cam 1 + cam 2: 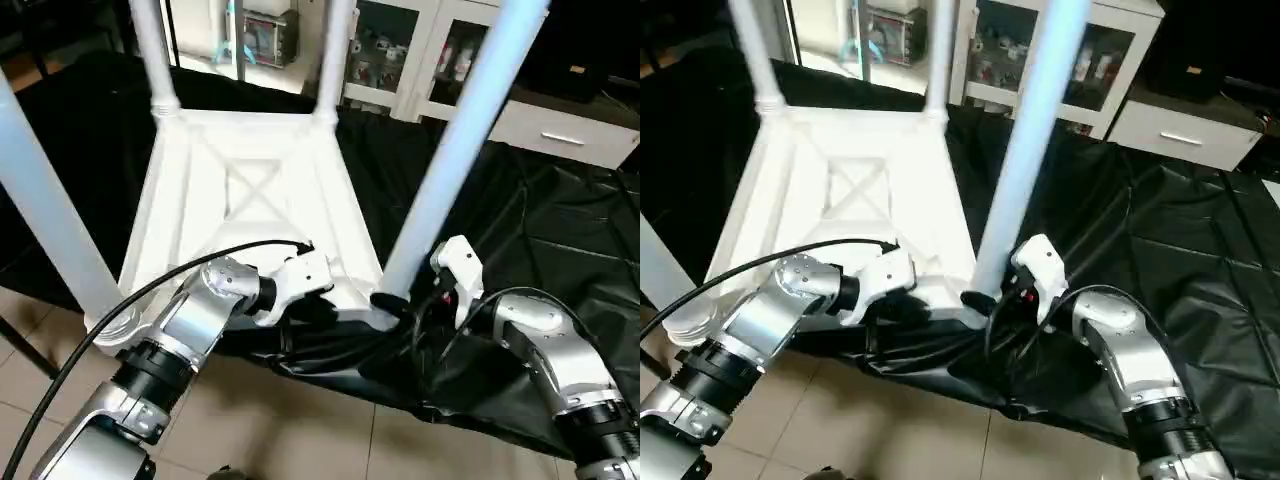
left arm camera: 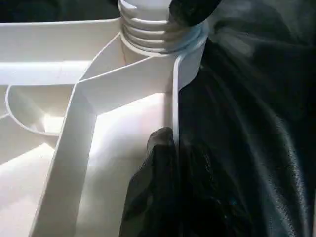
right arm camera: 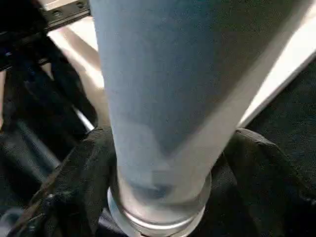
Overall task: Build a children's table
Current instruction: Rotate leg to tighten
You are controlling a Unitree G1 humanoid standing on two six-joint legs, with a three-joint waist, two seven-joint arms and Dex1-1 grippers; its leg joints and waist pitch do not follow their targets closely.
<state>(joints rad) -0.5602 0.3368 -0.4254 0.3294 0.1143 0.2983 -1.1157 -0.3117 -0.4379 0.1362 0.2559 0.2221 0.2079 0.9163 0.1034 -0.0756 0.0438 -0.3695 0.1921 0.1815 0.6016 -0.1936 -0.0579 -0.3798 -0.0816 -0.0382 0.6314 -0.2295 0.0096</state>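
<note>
**Last leg at the near-right socket — grip low, hold the rim**

Upside down on the black sheet (image 1: 560, 230): the white table top (image 1: 250, 200), X-ribbed underside up, with four tube legs rising from its corner sockets. Nearest the robot's right, the near-right leg (image 1: 455, 150), seated in its ribbed socket (image 2: 158, 37) at the corner.

Light, hollow plastic by the look of it — stiff enough to keep its shape, smooth and likely slippery under a hard finger. Long taper, so a push high up would lever the whole top sideways; best taken low, right at the collar where the tube meets the socket. Thin rim wall of the top probably flexes a little, yet gives a firm edge to pinch.

Right gripper (image 1: 395, 303) wrapped around the base of that leg, fingers closed against the tube on both sides in the right wrist view. Left gripper (image 1: 310, 305) at the near edge, one finger (image 2: 158, 163) inside the rim wall, seemingly pinching it — steadying the top.

Tiled floor on the near side of the sheet, white cabinets (image 1: 400, 50) beyond it.
</note>
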